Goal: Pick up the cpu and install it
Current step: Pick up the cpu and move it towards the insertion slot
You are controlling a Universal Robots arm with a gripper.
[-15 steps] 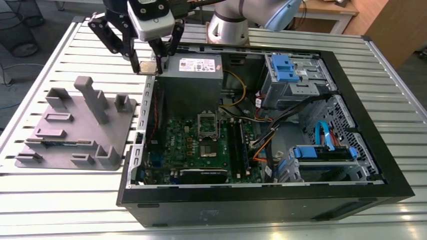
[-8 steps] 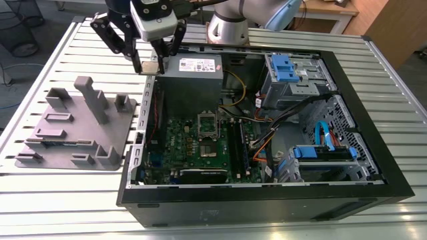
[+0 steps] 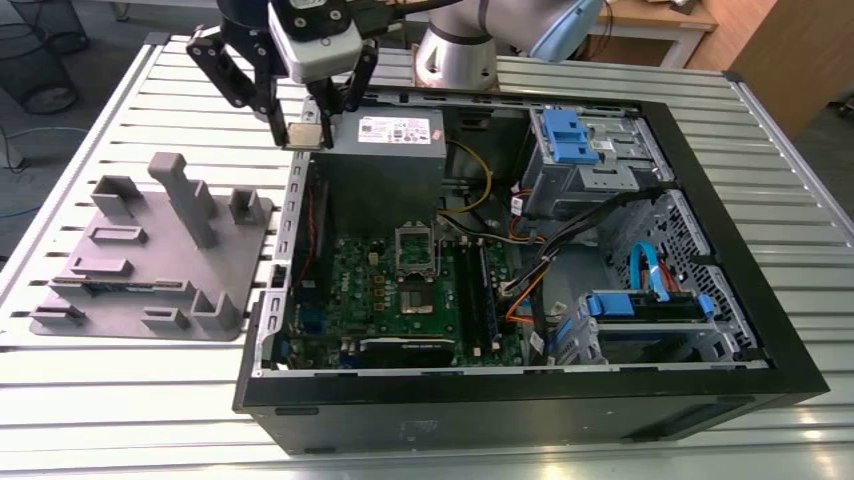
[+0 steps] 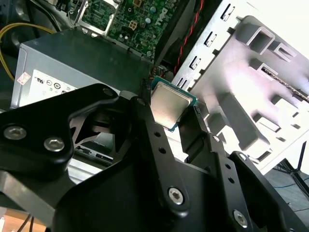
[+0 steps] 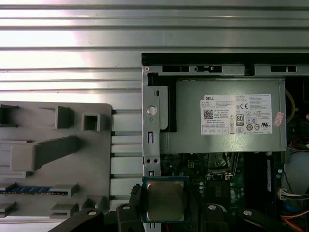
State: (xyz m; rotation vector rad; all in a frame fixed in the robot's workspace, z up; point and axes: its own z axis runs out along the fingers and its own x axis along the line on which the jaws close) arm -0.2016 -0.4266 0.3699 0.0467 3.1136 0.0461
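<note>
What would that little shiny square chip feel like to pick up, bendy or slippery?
Probably stiff: the cpu looks perfectly flat though the jaws pinch only its edges. Likely light, since it is small and thin. Its smooth, shiny metal top may be slippery.

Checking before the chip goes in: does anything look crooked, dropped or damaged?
Nothing stands out. The claw holds the chip squarely, over the case edge beside the power supply; the grey tray lies flat.
</note>
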